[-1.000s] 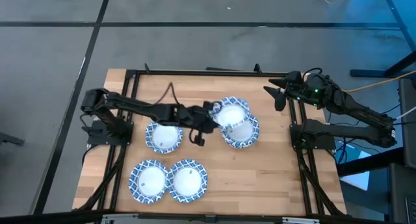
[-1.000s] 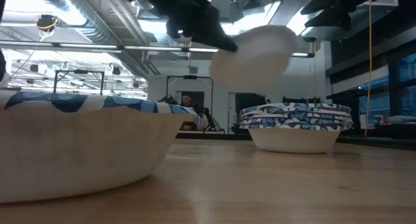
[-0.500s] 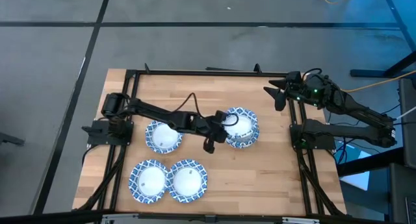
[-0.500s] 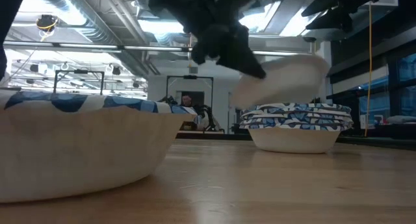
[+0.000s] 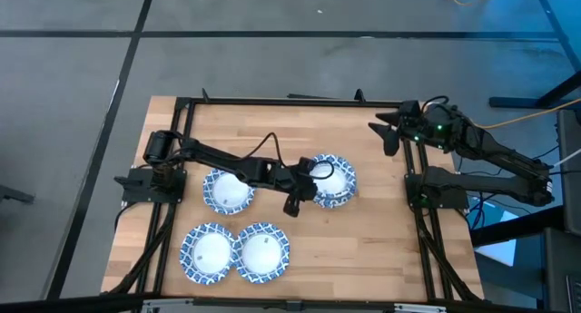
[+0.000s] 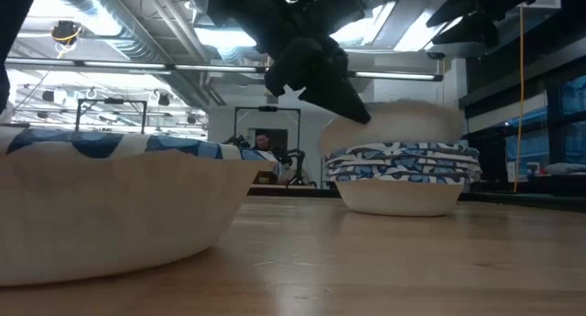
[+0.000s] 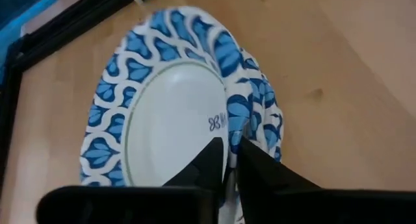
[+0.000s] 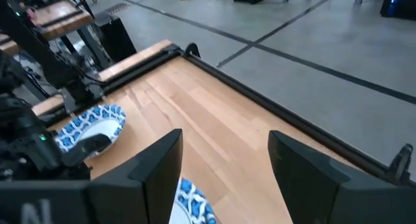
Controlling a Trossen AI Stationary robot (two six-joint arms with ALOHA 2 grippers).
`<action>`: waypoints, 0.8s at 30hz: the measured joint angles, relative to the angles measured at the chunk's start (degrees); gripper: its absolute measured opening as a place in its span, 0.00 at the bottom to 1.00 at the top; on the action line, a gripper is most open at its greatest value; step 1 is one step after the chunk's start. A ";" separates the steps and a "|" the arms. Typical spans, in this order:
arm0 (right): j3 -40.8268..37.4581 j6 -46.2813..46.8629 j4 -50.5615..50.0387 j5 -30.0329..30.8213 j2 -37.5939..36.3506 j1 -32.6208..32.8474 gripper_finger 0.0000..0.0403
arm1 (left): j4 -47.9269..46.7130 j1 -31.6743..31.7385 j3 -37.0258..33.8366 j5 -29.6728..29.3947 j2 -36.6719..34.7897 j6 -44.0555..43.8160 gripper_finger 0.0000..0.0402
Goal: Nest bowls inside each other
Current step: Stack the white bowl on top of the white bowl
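Observation:
A stack of blue-and-white patterned bowls (image 5: 334,180) stands right of the table's middle, resting on its base (image 6: 401,199). The top bowl (image 7: 175,120) is held tilted over it, white inside up. My left gripper (image 5: 310,178) is at the stack's left side, shut on that top bowl's rim. Three single bowls rest on their bases: one left of the middle (image 5: 227,190) and two by the near edge (image 5: 209,252) (image 5: 263,252). My right gripper (image 5: 387,133) hangs open above the far right corner, with nothing between its fingers. My left gripper pinches the top bowl's patterned rim (image 7: 235,120) on the side toward the table's left. One finger (image 7: 209,162) is inside the bowl and the other (image 7: 255,164) is outside. The fingers slant down from the table's left. The bowl is not yet nested in the stack (image 6: 401,160).
A black frame (image 5: 272,101) runs along the table's far edge and down both sides. The arm bases stand at the left edge (image 5: 145,181) and the right edge (image 5: 436,188). Bare wood (image 5: 363,249) lies near and right of the stack.
My left gripper has carried a bowl down and toward the table's right and near side, from tilted above the stack to low over it, still tilted. The stack has slid slightly. My right arm has kept still.

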 joint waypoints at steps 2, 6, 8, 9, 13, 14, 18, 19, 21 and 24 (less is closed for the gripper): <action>0.00 0.00 -1.07 0.00 0.01 0.00 0.57 | 0.01 -0.01 0.00 0.53 0.00 -2.29 0.13; 0.00 0.04 -2.74 0.00 -0.01 0.00 0.57 | 0.15 0.78 0.00 3.74 0.00 -7.77 0.23; 0.00 0.00 -2.75 0.00 -0.03 0.00 0.57 | 0.21 1.31 0.00 5.22 0.00 -8.46 0.28; 0.00 0.00 -2.75 0.00 -0.03 0.00 0.57 | 0.20 1.53 0.00 6.05 0.00 -8.45 0.30; 0.00 -0.02 -2.75 0.00 -0.03 0.00 0.57 | 0.26 2.17 -0.05 8.86 -0.17 -7.93 0.35; 0.00 -0.02 -2.75 0.00 -0.03 0.00 0.57 | 0.42 2.23 -0.07 8.84 -0.29 -8.10 0.36; 0.00 -0.02 -2.80 0.00 -0.03 0.00 0.57 | 2.58 2.34 -0.07 8.11 -0.42 -8.12 0.36; 0.00 -0.02 -2.90 0.00 -0.03 0.00 0.57 | 3.49 2.35 -0.07 8.00 -0.42 -8.14 0.35; 0.00 0.02 -3.46 0.00 -0.03 0.00 0.57 | 5.35 2.34 -0.07 7.83 -0.42 -8.10 0.35; 0.00 0.12 -4.67 0.00 -0.03 0.00 0.57 | 6.99 2.35 -0.07 5.21 -0.44 -8.02 0.35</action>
